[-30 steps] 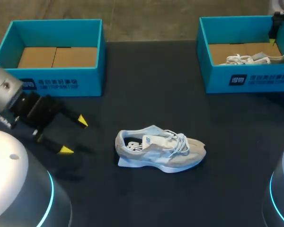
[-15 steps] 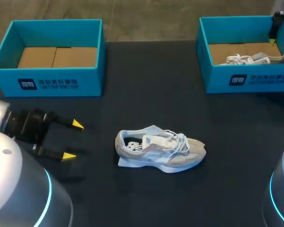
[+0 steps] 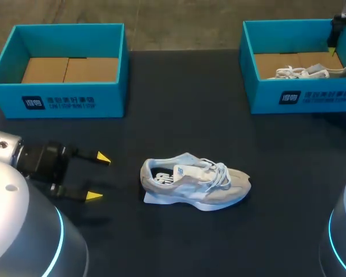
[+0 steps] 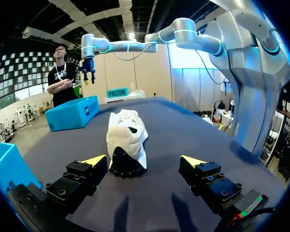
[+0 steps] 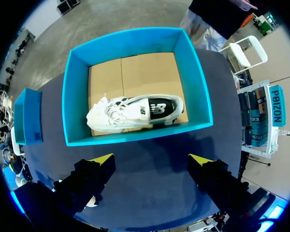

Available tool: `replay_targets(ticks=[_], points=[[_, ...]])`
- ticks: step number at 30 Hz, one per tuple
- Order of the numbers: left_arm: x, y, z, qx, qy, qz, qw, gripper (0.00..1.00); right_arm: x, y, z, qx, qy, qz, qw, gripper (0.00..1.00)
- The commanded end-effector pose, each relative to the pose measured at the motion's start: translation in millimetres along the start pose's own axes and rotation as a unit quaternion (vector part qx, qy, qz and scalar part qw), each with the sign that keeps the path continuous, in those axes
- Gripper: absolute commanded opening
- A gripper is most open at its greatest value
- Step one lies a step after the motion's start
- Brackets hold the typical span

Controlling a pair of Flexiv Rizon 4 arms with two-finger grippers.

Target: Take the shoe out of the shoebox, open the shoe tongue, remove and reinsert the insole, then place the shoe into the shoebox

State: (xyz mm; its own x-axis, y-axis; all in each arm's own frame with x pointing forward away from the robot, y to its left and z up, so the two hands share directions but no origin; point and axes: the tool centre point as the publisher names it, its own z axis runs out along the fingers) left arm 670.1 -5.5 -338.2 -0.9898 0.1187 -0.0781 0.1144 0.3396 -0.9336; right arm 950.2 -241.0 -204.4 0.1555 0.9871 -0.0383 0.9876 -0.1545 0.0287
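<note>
While the left gripper (image 3: 98, 177) is gaping beside the shoe (image 3: 193, 184) at lower centre, the right gripper (image 5: 151, 158) is hanging spread over the upper-right box (image 3: 265, 95).

Left shoebox (image 3: 112, 101) and right shoebox (image 3: 265, 99) each bear dark front print.

Our bench (image 3: 179, 104) looks matt, dark and smooth. The shoe (image 3: 195, 186) is pale cloth with softer, suede-like panels. The left shoebox (image 3: 106, 98) has smooth blue card walls over a raw brown cardboard floor. Our left arm (image 3: 11, 231) wears a glossy shell.
</note>
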Motion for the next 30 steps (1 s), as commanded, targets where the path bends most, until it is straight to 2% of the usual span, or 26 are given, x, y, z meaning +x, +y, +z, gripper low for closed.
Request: replay_targets(ticks=[1, 6, 14, 21, 26, 30], points=[[-3.5, 10.8, 2.7, 0.019, 0.008, 0.004, 1.0, 1.0, 0.3, -0.3, 0.2, 0.0, -0.001, 0.0, 1.0, 1.0], [-3.0, 17.9, -4.5, 0.036, 0.01, 0.004, 0.999, 1.0, 0.3, -0.3, 0.2, 0.0, -0.001, 0.0, 1.0, 1.0], [-2.5, 45.8, -7.1, 0.055, 0.015, -0.025, 0.998, 1.0, 0.3, -0.3, 0.2, 0.0, -0.001, 0.0, 1.0, 1.0], [0.1, 69.8, -13.8, 0.097, -0.015, -0.035, 0.995, 1.0, 0.3, -0.3, 0.2, 0.0, -0.001, 0.0, 1.0, 1.0], [3.1, 73.3, -12.0, 0.103, -0.014, -0.039, 0.994, 1.0, 0.3, -0.3, 0.2, 0.0, -0.001, 0.0, 1.0, 1.0], [3.7, 68.5, -11.0, 0.101, -0.015, -0.041, 0.994, 1.0, 0.3, -0.3, 0.2, 0.0, -0.001, 0.0, 1.0, 1.0]])
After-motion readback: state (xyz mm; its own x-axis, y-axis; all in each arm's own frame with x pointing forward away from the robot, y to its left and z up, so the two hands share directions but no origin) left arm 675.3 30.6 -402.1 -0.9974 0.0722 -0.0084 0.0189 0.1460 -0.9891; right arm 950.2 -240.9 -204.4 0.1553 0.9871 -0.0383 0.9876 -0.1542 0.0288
